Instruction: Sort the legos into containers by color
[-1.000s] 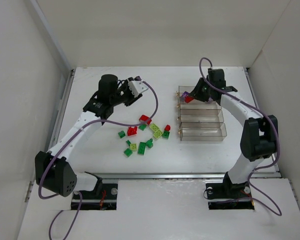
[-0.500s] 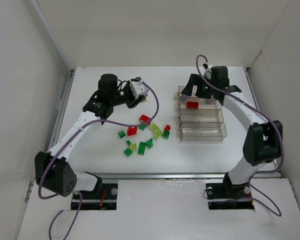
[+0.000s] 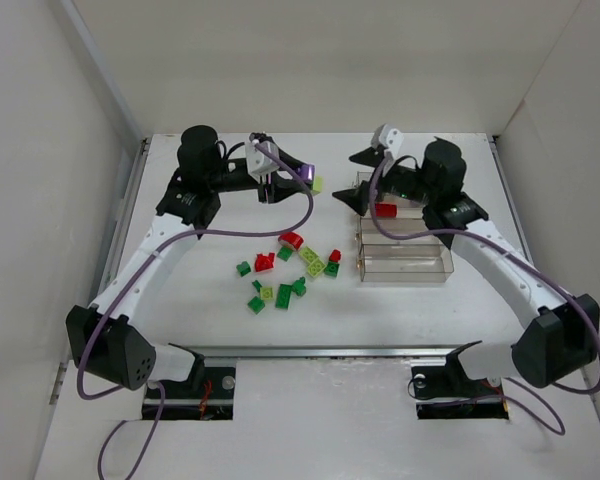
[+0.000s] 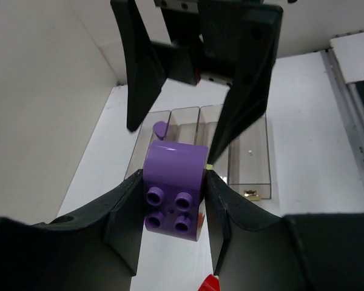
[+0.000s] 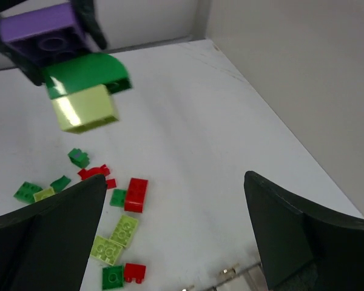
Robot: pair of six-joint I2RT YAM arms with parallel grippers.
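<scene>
My left gripper [image 3: 302,177] is raised above the table, shut on a purple lego [image 4: 173,191]. In the right wrist view that purple lego [image 5: 39,27] tops a stack with a dark green brick [image 5: 88,73] and a yellow-green brick [image 5: 85,108] under it. My right gripper [image 3: 350,178] stands open and empty, facing this stack from the right; its fingers [image 4: 136,66] straddle the view beyond the brick. The containers [image 3: 405,262] sit right of centre. One bin holds a red lego [image 3: 385,209], another a purple lego [image 4: 162,128]. Several loose legos [image 3: 292,265] lie scattered at mid-table.
White walls enclose the table on the left, back and right. A metal rail [image 3: 330,351] runs along the near edge in front of both arm bases. The loose bricks [image 5: 118,227] lie below and left of the right gripper.
The right gripper opened and left the red lego in a bin, then swung left off the containers. The left gripper rose and moved right with its stack, towards the right gripper.
</scene>
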